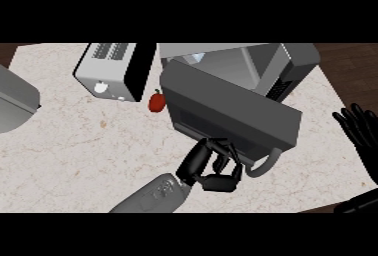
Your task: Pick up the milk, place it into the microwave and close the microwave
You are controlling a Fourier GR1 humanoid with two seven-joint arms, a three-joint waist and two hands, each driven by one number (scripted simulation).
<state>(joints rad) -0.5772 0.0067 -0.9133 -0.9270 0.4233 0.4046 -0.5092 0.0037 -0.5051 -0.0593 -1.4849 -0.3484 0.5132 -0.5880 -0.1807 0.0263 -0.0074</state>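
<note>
The grey microwave [284, 65] stands at the back right with its door [229, 107] swung partly out over the counter. A pale shape [196, 57] shows inside the cavity; I cannot tell whether it is the milk. My left hand [210, 167] is at the door's near edge, just left of the curved grey handle [267, 162]. Its fingers are curled against the door and hold nothing I can see. My right hand [362, 132] rests open at the right edge, fingers up, clear of the microwave.
A white and black toaster [111, 70] stands at the back left of the microwave. A small red fruit [156, 101] lies between them. A grey rounded object [15, 102] sits at the left edge. The counter [81, 155] ends at the right, by dark floor.
</note>
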